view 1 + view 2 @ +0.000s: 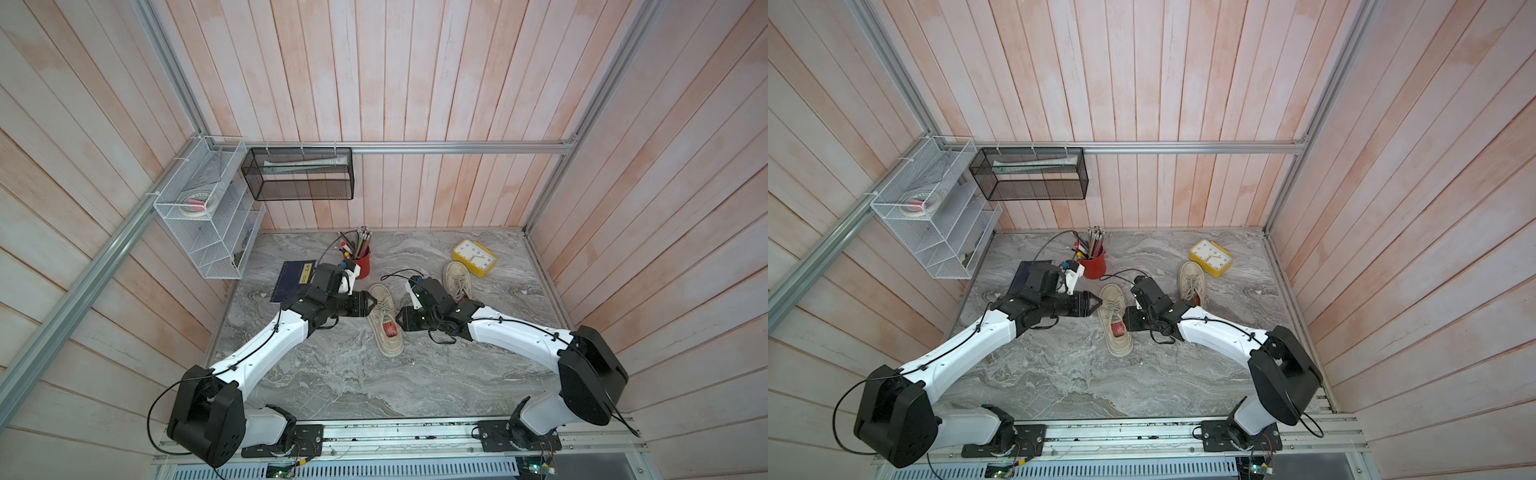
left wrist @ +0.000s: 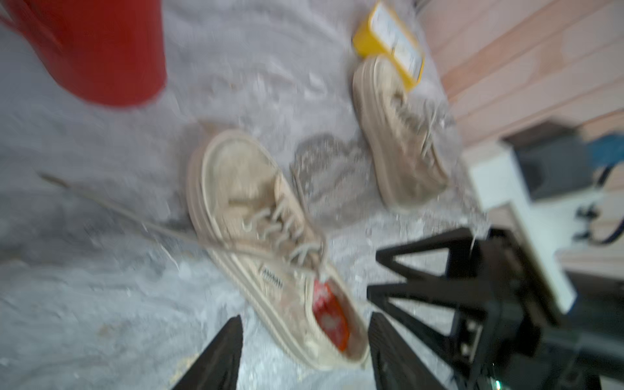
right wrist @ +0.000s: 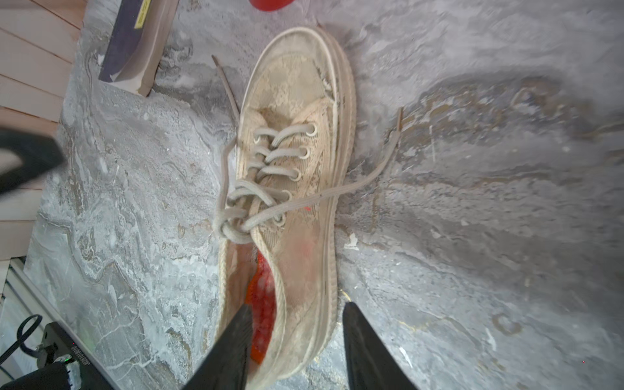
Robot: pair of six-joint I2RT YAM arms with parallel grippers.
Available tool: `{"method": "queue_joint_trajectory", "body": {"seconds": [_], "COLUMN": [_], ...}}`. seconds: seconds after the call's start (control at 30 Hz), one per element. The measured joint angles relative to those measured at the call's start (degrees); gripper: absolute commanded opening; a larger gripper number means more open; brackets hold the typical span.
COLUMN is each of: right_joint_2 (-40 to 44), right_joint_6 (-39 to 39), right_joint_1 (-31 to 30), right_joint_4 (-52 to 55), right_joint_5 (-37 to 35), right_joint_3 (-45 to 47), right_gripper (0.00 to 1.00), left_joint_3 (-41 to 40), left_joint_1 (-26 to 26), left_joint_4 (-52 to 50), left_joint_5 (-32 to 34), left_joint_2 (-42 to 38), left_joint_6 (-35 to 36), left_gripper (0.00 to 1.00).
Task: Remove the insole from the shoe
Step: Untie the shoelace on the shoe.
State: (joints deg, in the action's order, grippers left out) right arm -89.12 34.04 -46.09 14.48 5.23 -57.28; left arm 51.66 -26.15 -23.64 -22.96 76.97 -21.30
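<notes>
One grey marble table (image 1: pixel 353 374) carries everything, walled on three sides by pale wooden boards. Both arms reach in from the near rail, the left arm (image 1: pixel 266 345) and the right arm (image 1: pixel 511 336), and meet at the middle of the table. A white wire rack (image 1: pixel 199 208) hangs on the left wall and a black mesh basket (image 1: pixel 299 174) on the back wall beside it. Under the left wrist lies a dark blue book (image 1: pixel 293 280).

Between the two grippers the shoe (image 1: pixel 384 320) stands on its sole, beige, toe toward the back wall, heel toward the robot, with loose laces trailing onto the marble. A second shoe (image 1: pixel 457 280) sits behind the right wrist, just beside a yellow clock (image 1: pixel 475 257). A red cup (image 1: pixel 362 264) of pencils stands near the back.

The left gripper (image 1: pixel 371 302) points at the laced side of the shoe; its wrist view, though blurred, shows its fingers (image 2: pixel 233 354) apart and holding nothing. The right gripper (image 3: pixel 297 307) is at the heel, fingers spread, one finger (image 3: pixel 233 347) over the shoe's opening and the other outside its wall, not pinching it.

The insole (image 3: pixel 263 304), red-orange, lies inside the shoe at the heel, and it shows in both top views (image 1: pixel 1118 330).
</notes>
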Motion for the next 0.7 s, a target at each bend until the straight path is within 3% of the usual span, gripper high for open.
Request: {"method": "queue_joint_trajectory", "body": {"seconds": [0.3,0.7], "right_joint_2": [-4.48,-7.21], "right_joint_6": [-0.20,0.46], "right_joint_1": [0.00,-0.17], "right_joint_4": [-3.76,-5.81], "right_joint_5": [2.32,0.15], "right_joint_3": [-0.55,-2.32], "right_gripper": [0.44,0.35], "left_joint_3": [0.48,1.92], "left_joint_1": [-1.70,-2.99], "left_joint_4": [-1.77,2.69], "left_joint_5": [-7.96,-6.36], "left_joint_2": [7.37,13.22], "left_joint_6": [1.77,-1.38], "left_gripper": [0.60,0.48]}}
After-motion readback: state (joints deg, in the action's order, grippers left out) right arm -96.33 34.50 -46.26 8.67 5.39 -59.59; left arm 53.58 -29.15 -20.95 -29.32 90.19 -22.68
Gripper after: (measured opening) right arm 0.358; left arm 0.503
